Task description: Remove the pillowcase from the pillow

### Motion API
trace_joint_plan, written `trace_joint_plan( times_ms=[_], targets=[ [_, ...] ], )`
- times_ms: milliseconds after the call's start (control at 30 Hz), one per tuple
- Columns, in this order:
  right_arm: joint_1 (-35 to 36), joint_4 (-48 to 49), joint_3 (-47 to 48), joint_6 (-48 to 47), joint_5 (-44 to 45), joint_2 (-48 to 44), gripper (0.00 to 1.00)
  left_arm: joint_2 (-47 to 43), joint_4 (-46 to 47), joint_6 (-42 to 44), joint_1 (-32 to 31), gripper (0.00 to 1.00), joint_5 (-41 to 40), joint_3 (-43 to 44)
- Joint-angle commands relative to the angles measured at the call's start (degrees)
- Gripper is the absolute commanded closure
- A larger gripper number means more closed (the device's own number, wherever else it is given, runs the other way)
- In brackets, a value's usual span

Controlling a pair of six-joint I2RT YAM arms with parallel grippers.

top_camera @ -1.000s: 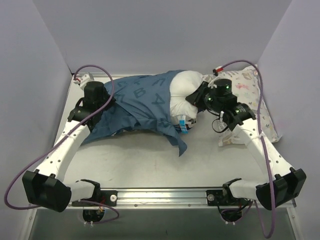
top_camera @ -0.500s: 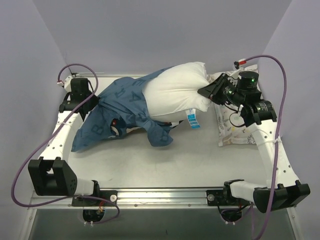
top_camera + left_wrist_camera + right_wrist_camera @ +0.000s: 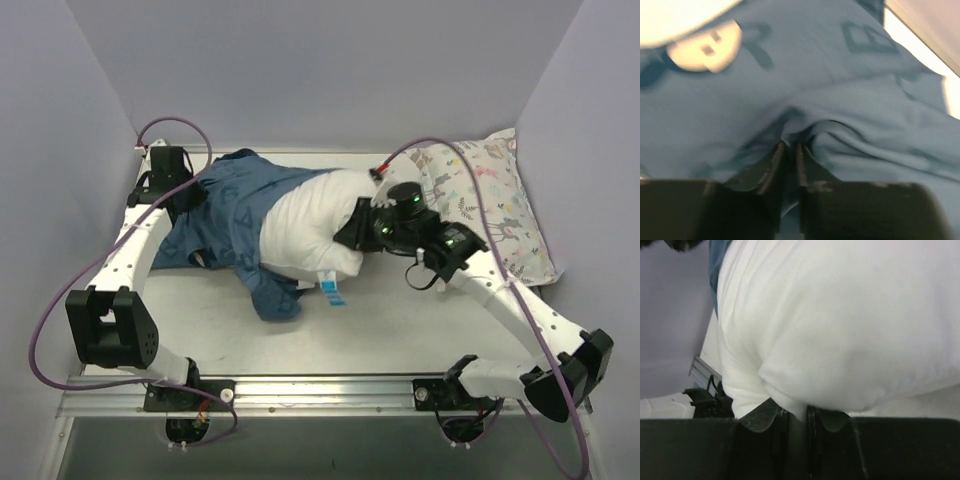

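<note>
- Left gripper [image 3: 790, 150]: fingers slightly open and still opening at a fold of the pillowcase [image 3: 225, 215], at the far-left back corner of the table [image 3: 400, 320]. It has moved a little and come lower over the last second.
- Right gripper [image 3: 796, 416]: jaws pinched on the edge seam of the pillow [image 3: 305, 225].
- Change: half a second ago the right arm was stretched out far right with the pillow pulled long. Now it has swung back in toward centre, and the pillow is bunched up short in front of it.
- The tag [image 3: 330, 290] has come leftward and nearer with the pillow.
- Pillow's right part is bare white. Its left end sits inside the blue cover, and a loose flap of cover hangs off the near side.
- Read: tension between the arms is gone, so no stripping is happening right now. Looks roughly half done.
- Next likely needs another outward pull right, with the left grip as anchor.
- Risk: the thin seam pinch slips, or the pull drags into the animal-print pillow [image 3: 490, 195].
</note>
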Motion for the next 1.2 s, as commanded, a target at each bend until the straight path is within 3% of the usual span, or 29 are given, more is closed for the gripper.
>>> trace_joint_plan(
  times_ms=[0,33,167,367,567,667,700,833,1067,1167],
  targets=[
    [6.79,7.87,-6.47,-2.80,2.59,5.72,1.00,-3.80,2.32,4.44,-2.26,0.74,6.82,2.63],
    [7.86,11.18,-7.71,-2.80,2.24,6.44,1.00,-4.68,1.36,4.97,-2.79,0.52,6.66,2.98],
    [12.87,16.05,-12.73,-3.32,1.62,10.48,1.00,-9.78,-1.46,7.87,-6.12,0.27,5.52,4.48],
    [18.50,23.35,-20.98,-2.80,4.50,14.17,1.00,-13.05,-4.80,13.92,-14.37,0.19,8.24,9.91],
    [18.42,28.44,-29.34,1.50,10.92,10.50,1.00,-2.43,-7.44,20.42,-20.80,0.17,14.55,19.04],
    [18.33,28.27,-31.37,1.16,12.07,7.42,1.00,7.92,-8.06,26.04,-23.44,0.16,13.60,25.37],
    [18.33,27.57,-31.45,1.07,12.42,6.71,1.00,10.05,-8.06,27.46,-23.88,0.04,15.17,26.88],
    [17.89,26.34,-33.55,1.59,13.66,6.09,1.00,17.27,-10.94,33.79,-26.17,0.03,15.89,32.51],
    [13.68,28.53,-38.13,3.44,11.82,5.83,1.00,15.27,-10.78,34.85,-26.17,0.03,14.66,29.01],
    [11.39,28.88,-39.80,4.14,11.55,5.57,1.00,14.21,-10.87,36.61,-26.26,0.03,18.25,26.90]
  ],
)
